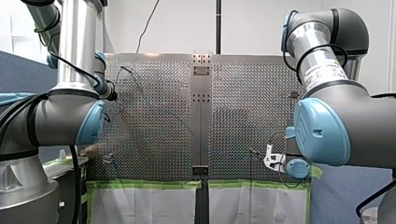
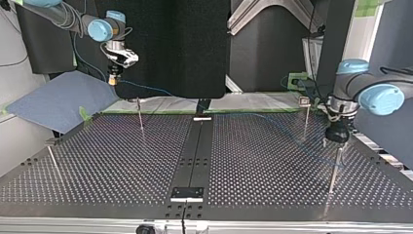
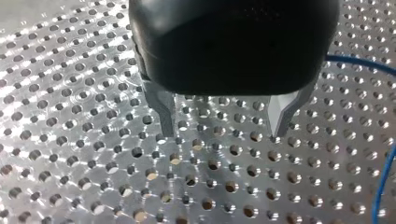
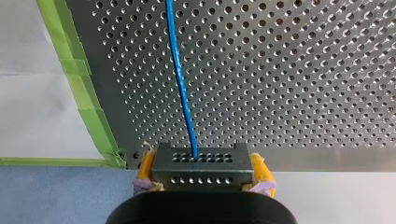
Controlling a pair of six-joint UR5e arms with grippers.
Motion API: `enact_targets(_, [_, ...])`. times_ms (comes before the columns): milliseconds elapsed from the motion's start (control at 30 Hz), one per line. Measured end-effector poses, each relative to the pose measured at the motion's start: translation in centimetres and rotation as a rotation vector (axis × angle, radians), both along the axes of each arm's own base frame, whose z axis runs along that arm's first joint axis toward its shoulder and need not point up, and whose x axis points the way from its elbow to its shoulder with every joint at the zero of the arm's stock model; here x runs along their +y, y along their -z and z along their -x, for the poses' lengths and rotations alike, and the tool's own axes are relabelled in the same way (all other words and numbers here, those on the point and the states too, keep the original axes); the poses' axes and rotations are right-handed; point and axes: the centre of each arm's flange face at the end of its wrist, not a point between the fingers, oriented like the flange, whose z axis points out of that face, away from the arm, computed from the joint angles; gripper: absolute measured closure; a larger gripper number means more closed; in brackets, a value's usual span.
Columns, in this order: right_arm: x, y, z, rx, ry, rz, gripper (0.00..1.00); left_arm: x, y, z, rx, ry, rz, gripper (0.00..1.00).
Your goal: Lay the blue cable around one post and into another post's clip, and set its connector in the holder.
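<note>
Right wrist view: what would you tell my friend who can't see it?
My right gripper clamps a grey metal connector between yellow pads, and the blue cable runs from it away over the perforated table. Green tape lines the table's edge.

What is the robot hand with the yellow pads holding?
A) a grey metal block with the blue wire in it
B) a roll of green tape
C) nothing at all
A: in the right wrist view my right gripper clamps the metal connector between its yellow pads, the blue cable running out of it.
</note>
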Motion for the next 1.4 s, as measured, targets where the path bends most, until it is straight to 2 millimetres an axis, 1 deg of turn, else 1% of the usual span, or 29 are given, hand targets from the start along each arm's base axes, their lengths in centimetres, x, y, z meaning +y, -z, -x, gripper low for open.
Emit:
enact_targets(67, [0.0, 0.0, 0.0, 0.0, 0.0, 0.0, 1.0, -0.2, 0.2, 0.0, -0.014, 0.011, 0.021, 0.0])
enact_targets(333, [0.0, 0.0, 0.0, 0.0, 0.001, -0.002, 1.0, 0.0, 0.2, -0.6, -0.082, 0.019, 0.087, 0.0])
enact_targets(500, [0.0, 0.0, 0.0, 0.0, 0.001, -0.003, 1.0, 0.1, 0.3, -0.6, -0.095, 0.005, 0.131, 0.0])
enact_targets(600, [0.0, 0.0, 0.0, 0.0, 0.001, -0.002, 1.0, -0.1, 0.7, -0.4, -0.087, -0.011, 0.139, 0.0])
enact_targets(700, [0.0, 0.1, 0.0, 0.0, 0.0, -0.004, 1.0, -0.7, 1.6, -0.2, -0.058, -0.017, 0.13, 0.0])
enact_targets(833, [0.1, 0.1, 0.0, 0.002, 0.0, -0.007, 1.0, -2.0, 3.3, -0.1, -0.007, -0.016, 0.112, 0.0])
enact_targets(1067, [0.2, 0.1, 0.0, 0.003, -0.001, -0.012, 1.0, -3.5, 8.1, 0.2, 0.077, -0.002, 0.057, 0.0])
enact_targets(1267, [0.2, 0.1, -0.1, 0.003, -0.002, -0.013, 1.0, -4.9, 11.6, 0.1, 0.139, 0.06, 0.013, 0.0])
enact_targets(1400, [0.2, 0.1, -0.1, 0.003, -0.002, -0.013, 1.0, -5.3, 13.3, 0.1, 0.174, 0.077, -0.014, 0.0])
